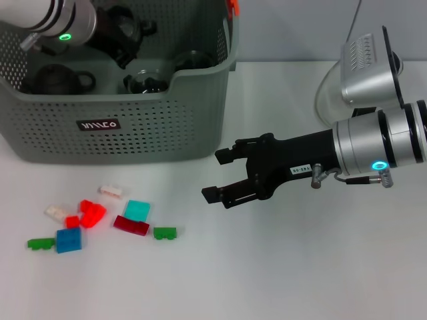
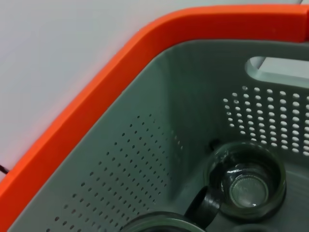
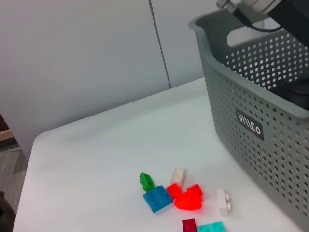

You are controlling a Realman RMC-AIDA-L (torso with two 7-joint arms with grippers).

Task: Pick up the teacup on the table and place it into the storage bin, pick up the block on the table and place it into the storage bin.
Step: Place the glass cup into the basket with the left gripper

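The white surface [image 1: 267,280] carries the storage bin [image 1: 133,127] at its far left, with dark teacups [image 1: 60,80] inside; three can be made out in the head view. The left tool [image 1: 127,33] hangs inside the bin; its opening cannot be told. The right tool [image 1: 223,175] hovers over bare surface just right of the bin's front corner, fingers spread wide and empty. Nine small blocks lie clustered before the bin: the blue block [image 1: 69,240], a teal one [image 1: 137,211], a dark red one [image 1: 131,225], two red, two green, two white. Open surface separates them from the right tool.
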